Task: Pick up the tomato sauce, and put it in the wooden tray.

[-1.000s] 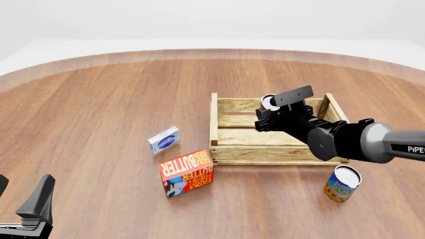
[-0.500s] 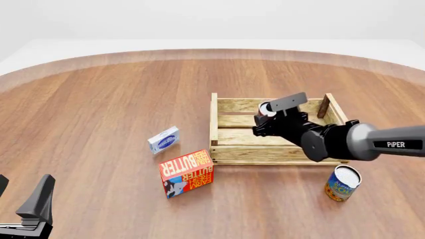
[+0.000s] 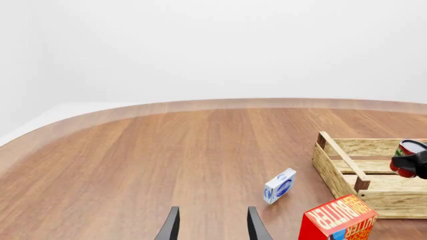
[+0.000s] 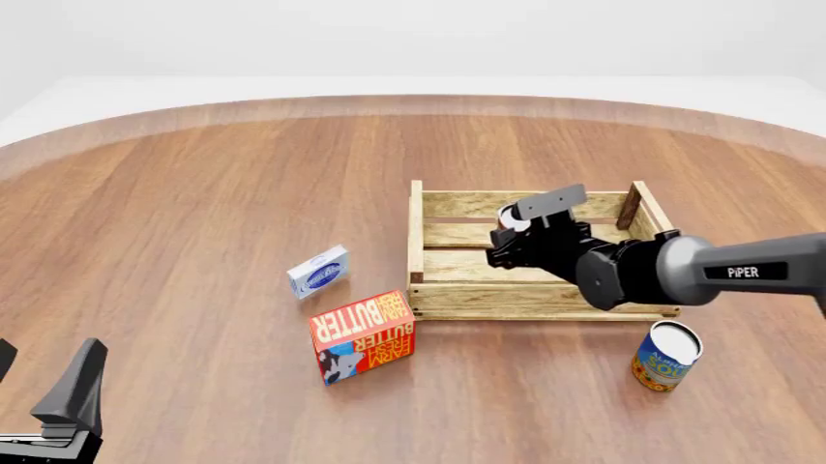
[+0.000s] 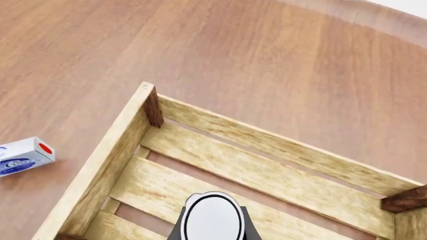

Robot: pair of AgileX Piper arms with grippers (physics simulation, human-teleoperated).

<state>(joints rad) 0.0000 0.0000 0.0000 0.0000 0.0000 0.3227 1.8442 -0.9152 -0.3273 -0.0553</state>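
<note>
Left tool (image 4: 52, 411): parked at the near left of the table (image 4: 193, 193), well apart from everything; its fingers (image 3: 172, 226) are seen spread with nothing between them.
Small blue-and-white box (image 4: 317, 272): lying on the table left of the crate, not part of the step.
Butter box (image 4: 364, 334): standing just before the crate's near left corner (to be kept clear of on any retreat).
Wooden tray (image 4: 416, 242): open, with its slatted floor bare under the load.
Tomato sauce (image 4: 516, 219): clamped in the right tool (image 4: 514, 240), held over the tray's interior toward the back left; whether it touches the floor cannot be told.
Step in hand: lowering and release, it is judged; the can is best kept upright, brought down until it rests on the slats, and only then let go, away from the walls.
Blue-and-orange can (image 4: 664, 356): outside the tray, at its near right corner.
View difference: the can's white top (image 5: 213, 217) is shown centred over the slats by the right wrist view; its red side (image 3: 405, 159) is shown only by the left wrist view.
</note>
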